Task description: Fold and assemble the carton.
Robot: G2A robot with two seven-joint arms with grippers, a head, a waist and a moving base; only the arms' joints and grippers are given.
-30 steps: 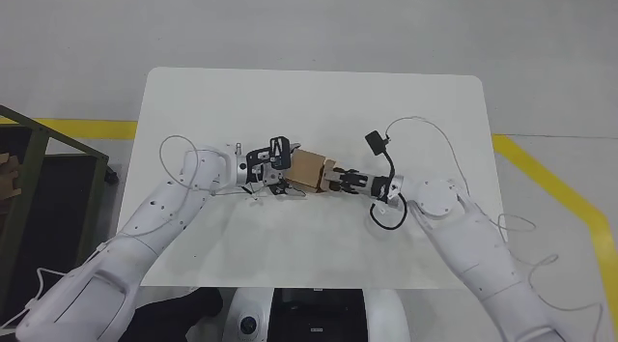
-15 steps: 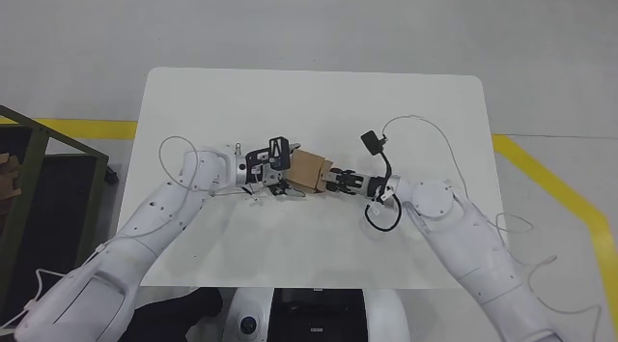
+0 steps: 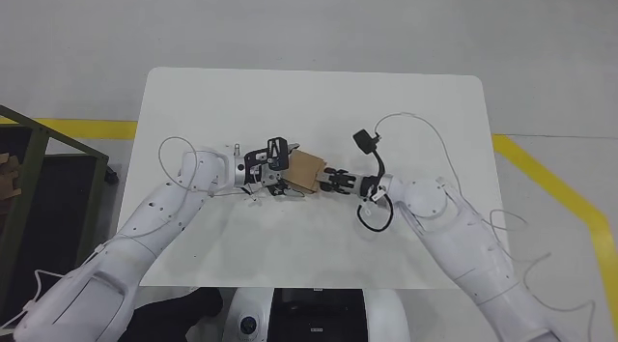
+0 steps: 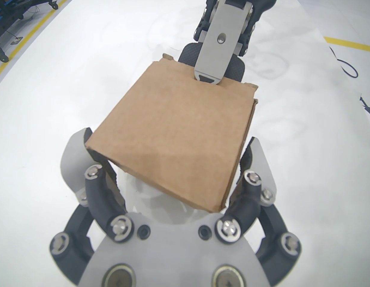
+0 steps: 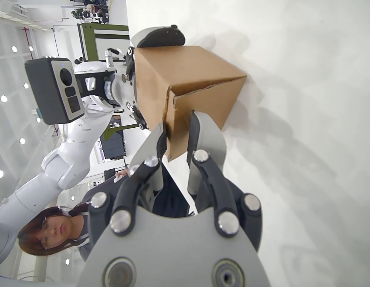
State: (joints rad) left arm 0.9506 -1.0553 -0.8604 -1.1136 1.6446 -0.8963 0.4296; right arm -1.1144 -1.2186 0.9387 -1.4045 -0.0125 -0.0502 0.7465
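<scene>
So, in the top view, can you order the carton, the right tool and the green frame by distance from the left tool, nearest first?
1. carton: right against the left tool, held between both tools.
2. right tool: on the carton's opposite side.
3. green frame: off the table, at the picture's left edge.

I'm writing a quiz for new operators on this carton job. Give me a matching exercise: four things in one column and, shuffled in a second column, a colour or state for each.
Column one
1. carton
2. left gripper
3. right gripper
4. table

Column two
A. white, beneath both arms
B. fingers astride the carton's full width
C. brown cardboard, a gripper at each end
D. fingers part open, pressing on the carton's end flap

Pairs: 1-C, 2-B, 3-D, 4-A
</scene>
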